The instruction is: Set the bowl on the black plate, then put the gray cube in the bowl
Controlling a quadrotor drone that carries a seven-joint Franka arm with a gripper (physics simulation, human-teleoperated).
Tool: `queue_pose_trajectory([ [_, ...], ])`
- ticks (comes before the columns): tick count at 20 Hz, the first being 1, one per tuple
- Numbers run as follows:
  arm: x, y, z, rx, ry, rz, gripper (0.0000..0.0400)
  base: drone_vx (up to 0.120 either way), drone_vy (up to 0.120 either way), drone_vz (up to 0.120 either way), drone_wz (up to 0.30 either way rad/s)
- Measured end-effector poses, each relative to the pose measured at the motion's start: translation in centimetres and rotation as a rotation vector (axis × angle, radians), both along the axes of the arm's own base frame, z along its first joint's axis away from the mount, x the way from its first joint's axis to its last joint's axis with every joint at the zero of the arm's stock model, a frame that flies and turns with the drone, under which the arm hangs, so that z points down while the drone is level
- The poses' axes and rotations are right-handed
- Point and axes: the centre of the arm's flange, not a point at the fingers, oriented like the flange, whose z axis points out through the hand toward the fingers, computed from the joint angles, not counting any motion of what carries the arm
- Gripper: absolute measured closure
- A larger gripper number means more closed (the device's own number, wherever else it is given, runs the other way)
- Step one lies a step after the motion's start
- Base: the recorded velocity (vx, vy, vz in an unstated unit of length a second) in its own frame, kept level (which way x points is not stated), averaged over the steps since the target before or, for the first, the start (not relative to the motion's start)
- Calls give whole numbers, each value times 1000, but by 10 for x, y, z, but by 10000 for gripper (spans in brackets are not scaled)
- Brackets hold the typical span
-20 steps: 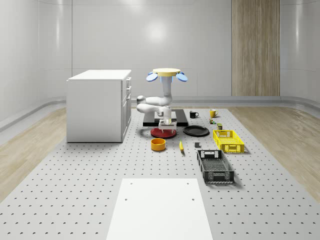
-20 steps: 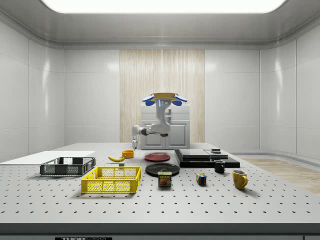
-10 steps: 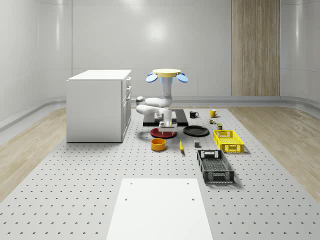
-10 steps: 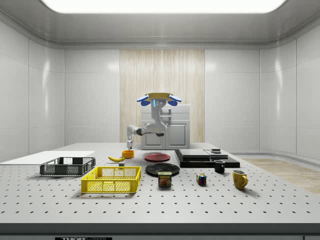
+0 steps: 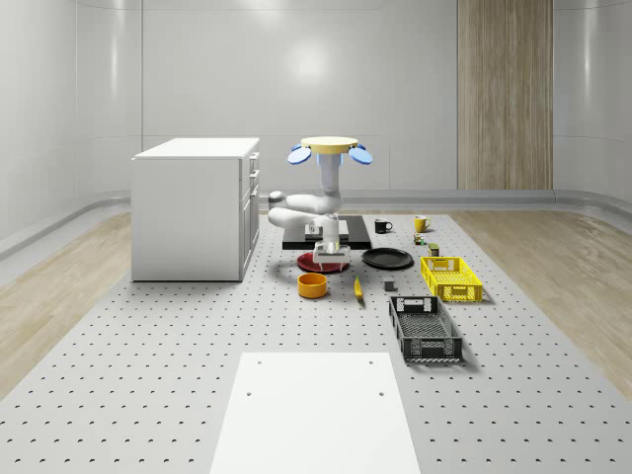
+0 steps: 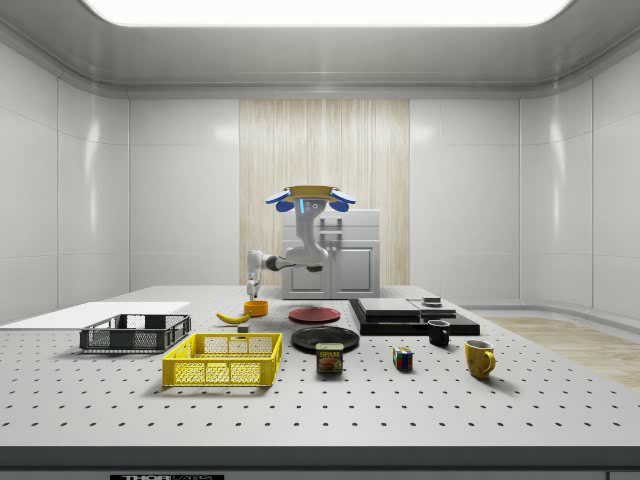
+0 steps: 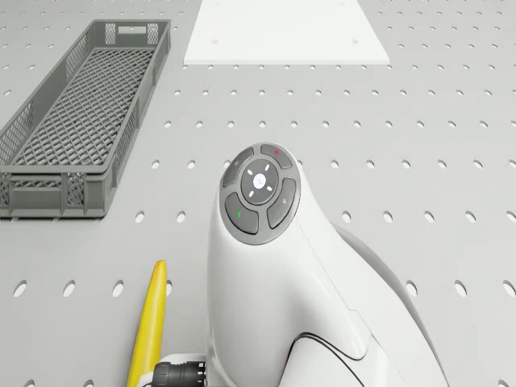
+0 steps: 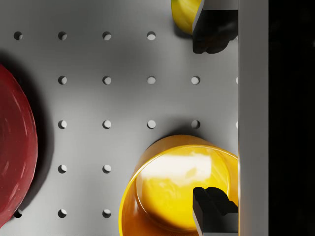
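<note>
The orange bowl (image 5: pixel 313 285) sits on the perforated table between the red plate (image 5: pixel 318 263) and the banana (image 5: pixel 357 286). The drone (image 5: pixel 331 148) hovers above the red plate. Its arm reaches down, and the gripper (image 6: pixel 255 291) hangs a little above the bowl (image 6: pixel 256 307). In the wrist view the gripper (image 8: pixel 214 120) is open: one fingertip (image 8: pixel 214 211) is over the bowl (image 8: pixel 172 191), the other over the banana's end (image 8: pixel 184 14). The black plate (image 5: pixel 387 259) lies toward the whole-scene view's right. The small gray cube (image 5: pixel 390 287) rests beyond the banana.
A yellow basket (image 5: pixel 451 277) and a gray crate (image 5: pixel 425 328) stand on the whole-scene view's right, a white cabinet (image 5: pixel 196 207) on its left. A spam can (image 6: pixel 329 358), a puzzle cube (image 6: pixel 402 359) and two mugs (image 6: pixel 479 358) are near the black plate (image 6: pixel 325 338). A white panel (image 7: pixel 282 32) lies at the front.
The drone and arm shifted toward the side view's left. The gripper went from over the table beside the red plate to above the orange bowl. Nothing on the table has moved.
</note>
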Motion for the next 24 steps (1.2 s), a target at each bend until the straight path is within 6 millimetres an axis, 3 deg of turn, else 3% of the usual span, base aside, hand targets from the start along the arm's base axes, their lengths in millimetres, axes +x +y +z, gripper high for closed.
queue_pose_trajectory([
  [6,0,13,5,0,0,0,0,0,0,0,0],
  [24,0,25,42,0,0,0,0,0,0,0,0],
])
